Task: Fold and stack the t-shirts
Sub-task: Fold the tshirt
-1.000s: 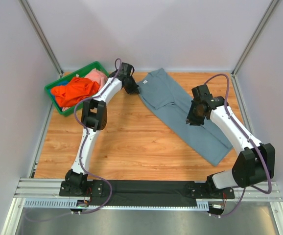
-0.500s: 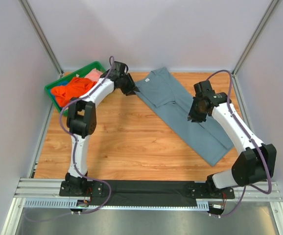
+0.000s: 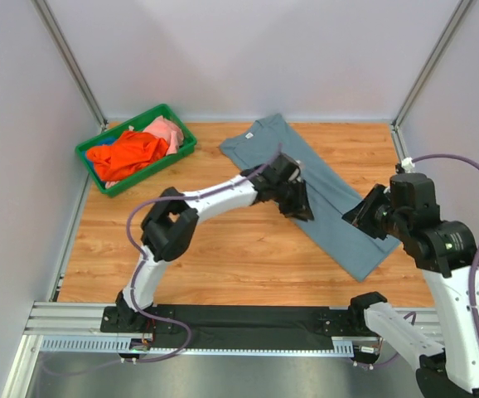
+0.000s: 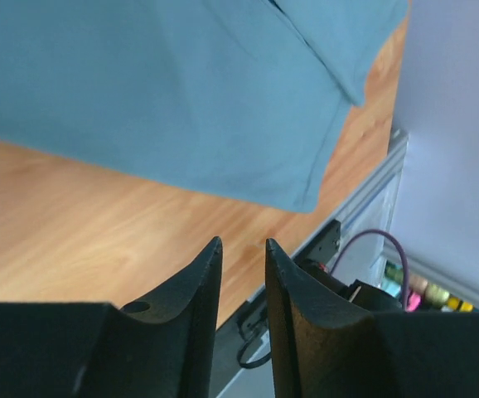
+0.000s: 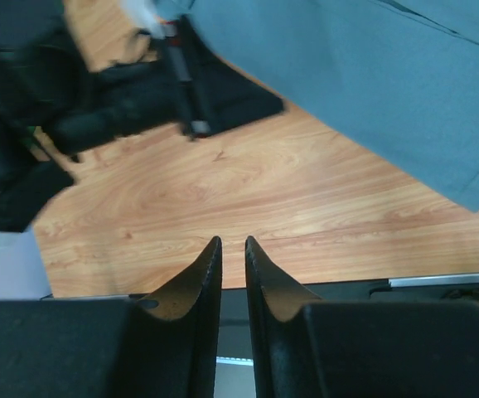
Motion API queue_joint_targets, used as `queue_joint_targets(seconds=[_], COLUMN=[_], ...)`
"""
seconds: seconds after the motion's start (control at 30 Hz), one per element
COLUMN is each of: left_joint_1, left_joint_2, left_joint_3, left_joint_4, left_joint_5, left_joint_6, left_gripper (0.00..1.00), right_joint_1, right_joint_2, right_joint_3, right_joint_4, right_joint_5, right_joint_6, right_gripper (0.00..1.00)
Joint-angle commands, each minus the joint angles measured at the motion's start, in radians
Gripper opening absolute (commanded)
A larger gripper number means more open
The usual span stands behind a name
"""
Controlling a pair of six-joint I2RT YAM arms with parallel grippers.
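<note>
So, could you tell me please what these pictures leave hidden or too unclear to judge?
- Top external: the left gripper hides part of the grey-blue t-shirt; whether its fingers touch the cloth cannot be told.
- Top external: the orange t-shirt and pink t-shirt are bunched in the green bin; anything beneath is covered.
- Right wrist: the left arm is motion-blurred.
- Both wrist views: frame edges crop the shirt.

No legible text, labels, brand marks, numbers or signs in any view. Checked the grey-blue t-shirt [image 3: 322,191], the green bin [image 3: 99,157] at the counter's far left corner, and both arms: nothing readable.
</note>
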Motion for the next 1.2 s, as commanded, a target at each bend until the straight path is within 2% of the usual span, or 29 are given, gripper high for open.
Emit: queue_joint_targets(seconds=[0.0,0.13,0.2,0.37,0.6,0.73,1.03,1.17], left_joint_1=[-0.095,-0.144,-0.16,-0.167,-0.167,-0.167,-0.134,-0.123], left_joint_2=[0.125,0.287,0.317,0.298,0.318,0.222,-0.016,-0.149], left_joint_3=[0.147,0.342,0.34,0.206,0.263,0.15,-0.201,-0.292], left_joint_4=[0.081,0.015,-0.035,-0.111,-0.469,-0.562,-0.615,-0.66], left_joint_5=[0.045,0.069,0.045,-0.012,-0.104,-0.182,-0.308,-0.365], left_joint_6=[-0.084,-0.144,-0.151,-0.169,-0.088,-0.072,-0.04,-0.029], left_gripper=[0.34,0.32,0.32,0.31,0.3,0.3,0.3,0.31], right_joint_1=[-0.002,-0.002,-0.002,-0.002,-0.002,-0.003,-0.002,-0.002], right_joint_2=[-0.009,-0.038,-0.04,-0.015,-0.03,-0.037,-0.003,0.005], right_joint_3=[0.029,0.036,0.041,0.061,0.055,0.033,-0.075,-0.149], right_joint_4=[-0.092,-0.083,-0.07,-0.076,-0.079,-0.05,-0.021,-0.023], right_joint_5=[-0.033,-0.056,-0.089,-0.128,-0.134,-0.142,-0.163,-0.133], right_joint_6=[0.043,0.05,0.038,0.008,-0.009,0.0,-0.016,-0.043], right_gripper=[0.18,0.17,0.17,0.17,0.17,0.17,0.2,0.21])
